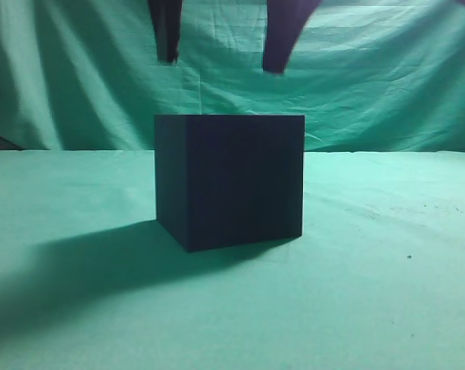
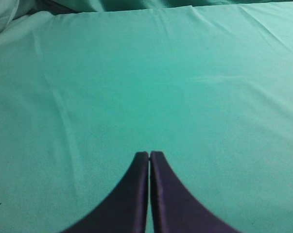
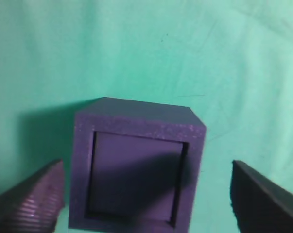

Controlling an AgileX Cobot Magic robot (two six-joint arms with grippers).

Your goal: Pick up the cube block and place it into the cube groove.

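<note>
The cube groove (image 1: 229, 181) is a large navy-black box in the middle of the green cloth. In the right wrist view its purple rim (image 3: 136, 127) frames a square recess. The cube block (image 3: 136, 177) sits down inside that recess, lilac face up and partly in shadow. My right gripper (image 3: 146, 165) is open and empty, with one finger on each side of the box. In the exterior view its two dark fingers (image 1: 220, 65) hang above the box, clear of it. My left gripper (image 2: 149, 154) is shut on nothing over bare cloth.
A green cloth (image 1: 386, 254) covers the table, and a wrinkled green backdrop (image 1: 371, 77) hangs behind it. The box casts a long shadow (image 1: 78, 270) to the left. No other objects show.
</note>
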